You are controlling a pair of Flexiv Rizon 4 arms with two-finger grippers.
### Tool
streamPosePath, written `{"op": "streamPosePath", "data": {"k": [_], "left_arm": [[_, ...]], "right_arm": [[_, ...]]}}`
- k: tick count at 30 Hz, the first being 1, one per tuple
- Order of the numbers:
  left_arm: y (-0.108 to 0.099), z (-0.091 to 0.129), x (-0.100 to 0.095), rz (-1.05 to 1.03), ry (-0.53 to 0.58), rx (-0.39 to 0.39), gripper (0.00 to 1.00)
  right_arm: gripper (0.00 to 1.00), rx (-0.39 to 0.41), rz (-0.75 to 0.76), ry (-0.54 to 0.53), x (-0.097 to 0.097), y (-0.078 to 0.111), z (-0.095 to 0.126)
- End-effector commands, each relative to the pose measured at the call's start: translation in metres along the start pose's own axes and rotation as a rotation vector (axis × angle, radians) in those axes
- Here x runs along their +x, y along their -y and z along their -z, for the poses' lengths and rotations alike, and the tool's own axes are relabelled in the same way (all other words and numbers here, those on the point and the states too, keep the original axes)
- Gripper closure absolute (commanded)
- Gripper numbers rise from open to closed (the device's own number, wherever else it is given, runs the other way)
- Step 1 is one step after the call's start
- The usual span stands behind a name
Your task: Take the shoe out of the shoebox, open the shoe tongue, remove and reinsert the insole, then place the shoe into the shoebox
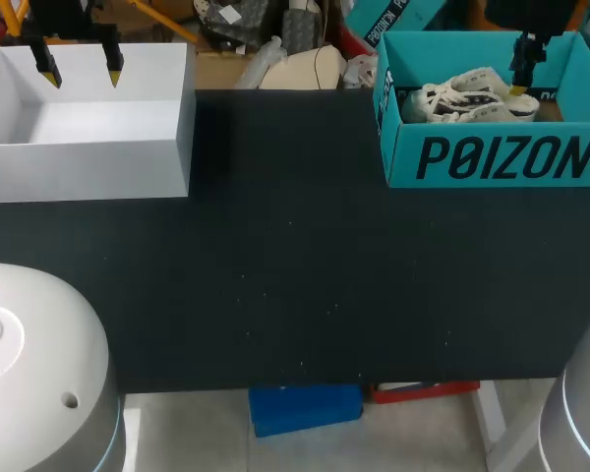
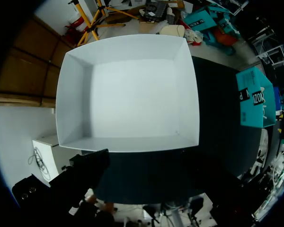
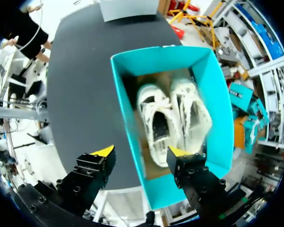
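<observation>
Nearest lies the black table (image 1: 295,295), whose two far corners carry the boxes. At the far right corner stands the teal shoebox (image 1: 492,157), open at the top, with a pair of white shoes (image 1: 467,98) side by side on its floor, soles down and openings up. The right gripper (image 3: 142,152) hangs above this box with its fingers spread wide and nothing between them. In the right wrist view one yellow tip shows over the table just outside the box's long wall and the other over the inside, by the shoes' nearer ends. The shoes lie ahead of and below the fingers, apart from them. At the far left corner stands a white box (image 1: 88,167), also open at the top. The left gripper (image 1: 80,71) hangs over its far part, yellow tips well apart and holding nothing, and the left wrist view looks straight down into the box.
</observation>
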State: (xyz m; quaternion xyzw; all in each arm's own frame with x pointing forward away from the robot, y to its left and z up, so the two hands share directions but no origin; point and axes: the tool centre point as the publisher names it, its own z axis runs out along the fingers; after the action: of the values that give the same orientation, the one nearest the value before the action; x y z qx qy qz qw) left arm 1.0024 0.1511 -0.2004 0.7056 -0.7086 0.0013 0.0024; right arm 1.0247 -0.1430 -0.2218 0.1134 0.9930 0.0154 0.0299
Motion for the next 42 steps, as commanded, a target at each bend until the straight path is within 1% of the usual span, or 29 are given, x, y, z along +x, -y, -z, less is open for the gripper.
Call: {"op": "streamPosePath", "data": {"k": [1,5,7,11,13,14,23,28,30,34,42], "left_arm": [[-0.001,0.000,0.001,0.002,0.003,-0.001,0.00],[-0.001,0.000,0.001,0.002,0.003,-0.001,0.00],[-0.001,0.000,0.001,0.002,0.003,-0.001,0.00],[-0.001,0.000,0.001,0.002,0.003,-0.001,0.00],[-0.001,0.000,0.001,0.002,0.003,-0.001,0.00],[-0.001,0.000,0.001,0.002,0.003,-0.001,0.00],[-0.001,0.000,0.001,0.002,0.003,-0.001,0.00],[-0.001,0.000,0.001,0.002,0.003,-0.001,0.00],[-0.001,0.000,0.001,0.002,0.003,-0.001,0.00],[-0.001,0.000,0.001,0.002,0.003,-0.001,0.00],[-0.001,0.000,0.001,0.002,0.003,-0.001,0.00]], "right_arm": [[0.59,0.038,0.128,-0.064,-0.031,-0.011,-0.026],[0.64,0.053,0.142,-0.063,-0.044,-0.009,-0.046],[0.59,0.051,0.141,-0.066,-0.049,-0.008,-0.056],[0.62,0.049,0.144,-0.068,-0.055,-0.005,-0.074],[0.60,0.045,0.141,-0.067,-0.058,-0.004,-0.083],[0.56,0.047,0.141,-0.069,-0.060,-0.003,-0.088],[0.57,0.041,0.146,-0.071,-0.079,-0.001,-0.117],[0.60,0.039,0.157,-0.073,-0.088,-0.001,-0.130],[0.63,0.037,0.157,-0.073,-0.091,0.001,-0.135],[0.64,0.037,0.154,-0.077,-0.094,0.005,-0.145],[0.71,0.042,0.142,-0.105,-0.092,0.012,-0.168]]}}
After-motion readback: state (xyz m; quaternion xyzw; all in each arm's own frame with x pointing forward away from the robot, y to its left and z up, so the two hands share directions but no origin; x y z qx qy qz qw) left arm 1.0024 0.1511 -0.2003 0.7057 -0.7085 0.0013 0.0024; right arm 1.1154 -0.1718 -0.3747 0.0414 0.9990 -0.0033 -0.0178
